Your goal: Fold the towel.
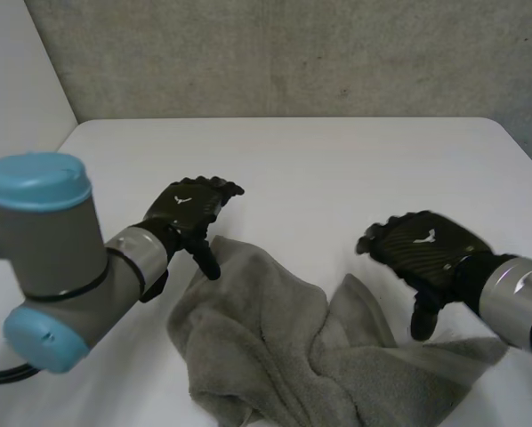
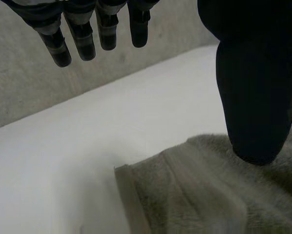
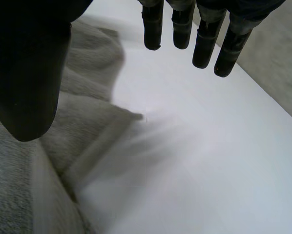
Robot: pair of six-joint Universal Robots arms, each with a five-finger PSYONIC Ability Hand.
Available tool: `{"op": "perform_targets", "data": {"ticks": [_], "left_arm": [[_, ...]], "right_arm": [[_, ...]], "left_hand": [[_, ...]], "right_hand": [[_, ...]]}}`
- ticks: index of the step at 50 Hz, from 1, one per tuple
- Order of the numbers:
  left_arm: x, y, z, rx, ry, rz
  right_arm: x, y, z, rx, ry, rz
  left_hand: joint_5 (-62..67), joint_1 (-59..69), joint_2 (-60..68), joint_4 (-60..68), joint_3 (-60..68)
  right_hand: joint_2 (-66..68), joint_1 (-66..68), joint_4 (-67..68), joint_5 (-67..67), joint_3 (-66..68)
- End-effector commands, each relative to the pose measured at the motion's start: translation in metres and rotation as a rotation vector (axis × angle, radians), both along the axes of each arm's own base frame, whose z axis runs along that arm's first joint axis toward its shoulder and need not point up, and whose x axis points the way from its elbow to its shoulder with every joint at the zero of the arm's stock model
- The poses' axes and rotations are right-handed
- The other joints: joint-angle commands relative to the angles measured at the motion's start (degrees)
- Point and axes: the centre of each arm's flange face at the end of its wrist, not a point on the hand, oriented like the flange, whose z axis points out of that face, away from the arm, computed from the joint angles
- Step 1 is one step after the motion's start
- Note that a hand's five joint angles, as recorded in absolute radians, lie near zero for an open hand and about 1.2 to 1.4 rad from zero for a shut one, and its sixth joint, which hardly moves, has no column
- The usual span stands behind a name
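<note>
The rumpled towel (image 1: 266, 356) — likely soft, limp, light — is best pinched at its far corners, where left hand (image 1: 188, 210) and right hand (image 1: 423, 246) hover, fingers spread, empty.

plain grey-olive towel (image 1: 284, 356), white table (image 1: 319, 169), black robot hands

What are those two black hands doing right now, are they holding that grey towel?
Left hand: open, fingers straight, holding nothing, at the towel's edge.
Right hand: open, fingers straight, holding nothing.
</note>
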Motion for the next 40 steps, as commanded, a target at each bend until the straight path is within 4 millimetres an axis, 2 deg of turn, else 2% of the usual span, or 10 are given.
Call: {"op": "perform_targets", "data": {"ticks": [1,13,22,26,28,30,35,37,38,40], "left_arm": [[-0.010,-0.018,-0.024,0.026,-0.161,-0.052],[-0.013,-0.023,-0.056,0.089,-0.285,-0.097],[-0.012,-0.019,-0.059,0.096,-0.301,-0.108],[-0.014,-0.017,-0.058,0.087,-0.300,-0.109],[-0.015,-0.018,-0.055,0.078,-0.295,-0.110],[-0.016,-0.020,-0.052,0.063,-0.287,-0.114],[-0.026,-0.039,-0.020,-0.076,-0.223,-0.087],[-0.034,-0.062,0.025,-0.248,-0.138,-0.017],[-0.034,-0.062,0.025,-0.249,-0.138,-0.017],[-0.035,-0.083,0.092,-0.469,0.001,0.114]], "right_arm": [[-0.019,-0.018,-0.021,0.072,0.005,-0.104],[-0.022,-0.024,-0.075,0.183,0.014,-0.124],[0.001,0.000,-0.098,0.265,-0.002,-0.034],[0.005,-0.008,-0.094,0.198,-0.038,-0.042],[0.009,-0.020,-0.083,0.124,-0.091,-0.056],[0.011,-0.027,-0.074,0.084,-0.119,-0.065],[0.021,-0.054,-0.035,-0.047,-0.217,-0.071],[0.025,-0.066,-0.017,-0.120,-0.252,-0.066],[0.029,-0.080,0.005,-0.219,-0.294,-0.058],[0.034,-0.094,0.029,-0.340,-0.345,-0.044]], "left_hand": [[0.46,1.64,1.95,1.93,2.09],[5.66,6.84,7.14,7.13,7.29],[18.80,19.98,20.28,20.27,20.43],[55.84,57.02,57.33,57.32,57.47],[67.47,68.64,68.95,68.94,69.09],[68.06,69.24,69.55,69.54,69.69],[68.06,69.24,69.55,69.54,69.69],[68.06,69.24,69.55,69.54,69.69],[68.06,69.24,69.55,69.54,69.69],[68.06,69.24,69.55,69.54,69.69]], "right_hand": [[-4.25,-3.52,-4.81,-3.54,-3.88],[-4.25,-3.52,-4.81,-3.54,-3.88],[-3.54,-2.82,-4.11,-2.83,-3.18],[29.98,30.71,29.41,30.69,30.34],[65.61,66.33,65.04,66.32,65.97],[65.75,66.48,65.19,66.46,66.12],[65.75,66.48,65.19,66.46,66.12],[65.75,66.48,65.19,66.46,66.12],[65.75,66.48,65.19,66.46,66.12],[65.75,66.48,65.19,66.46,66.12]]}}
